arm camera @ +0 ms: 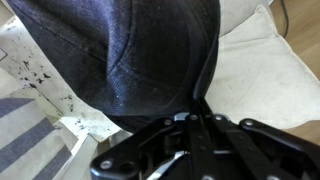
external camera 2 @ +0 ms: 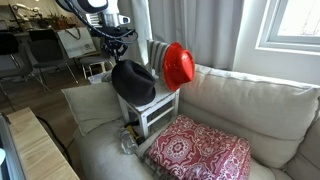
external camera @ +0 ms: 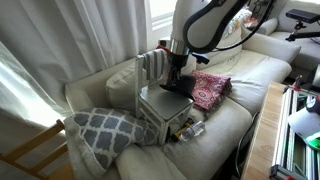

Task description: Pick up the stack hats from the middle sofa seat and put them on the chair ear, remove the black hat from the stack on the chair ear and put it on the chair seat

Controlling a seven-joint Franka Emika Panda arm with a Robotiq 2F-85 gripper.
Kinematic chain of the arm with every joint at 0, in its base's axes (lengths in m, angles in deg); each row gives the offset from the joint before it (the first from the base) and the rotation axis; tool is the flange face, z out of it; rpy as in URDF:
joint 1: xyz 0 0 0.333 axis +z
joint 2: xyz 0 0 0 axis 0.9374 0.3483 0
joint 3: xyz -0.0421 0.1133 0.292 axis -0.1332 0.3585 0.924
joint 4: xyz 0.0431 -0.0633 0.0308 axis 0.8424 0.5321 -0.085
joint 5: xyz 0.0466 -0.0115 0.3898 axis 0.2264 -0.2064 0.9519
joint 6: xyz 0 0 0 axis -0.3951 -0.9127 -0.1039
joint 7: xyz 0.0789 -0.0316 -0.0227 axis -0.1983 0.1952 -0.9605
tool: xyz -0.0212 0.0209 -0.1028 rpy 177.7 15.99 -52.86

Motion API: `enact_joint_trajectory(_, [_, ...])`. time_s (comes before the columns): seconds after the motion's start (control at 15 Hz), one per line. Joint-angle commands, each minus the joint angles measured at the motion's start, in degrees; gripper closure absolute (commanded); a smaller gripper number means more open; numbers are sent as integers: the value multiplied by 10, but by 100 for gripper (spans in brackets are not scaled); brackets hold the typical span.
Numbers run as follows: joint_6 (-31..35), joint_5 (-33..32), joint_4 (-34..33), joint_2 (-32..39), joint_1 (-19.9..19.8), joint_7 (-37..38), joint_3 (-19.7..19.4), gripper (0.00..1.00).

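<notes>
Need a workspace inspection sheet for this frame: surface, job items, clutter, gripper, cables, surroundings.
Surface: cream sofa; a small pale slatted chair stands on its cushions.
Job's things: red hat hangs at the top of the backrest; black hat held over the chair seat, contact unclear.
Clutter: lattice pillow; pink-red patterned cloth; clear plastic bottle and small yellow-black object under the chair.
Gripper: gripper shut on the black hat's brim.
Cables: dark loop under the arm, likely a cable.
Surroundings: curtains; window.
</notes>
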Motion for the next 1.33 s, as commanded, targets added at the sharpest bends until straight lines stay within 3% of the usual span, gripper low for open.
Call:
enact_joint_trajectory(0.0, [48,1,-35,68,-7,2,29,99])
enact_joint_trajectory(0.47, [137,-24,-82,149,-41,-4,85,99])
enact_joint_trajectory(0.53, [147,-33,-85,157,-45,-4,90,75])
enact_joint_trajectory(0.73, [140,-55,-98,163,-51,17,91,56])
enact_joint_trajectory(1.0, [111,-39,-106,131,-91,26,130,26])
enact_joint_trajectory(1.07, [98,-68,-96,98,-56,60,83,19])
enact_joint_trajectory(1.2, [21,-72,-93,46,-64,87,73,4])
enact_joint_trajectory(1.27, [-33,-40,-90,24,-93,74,95,0])
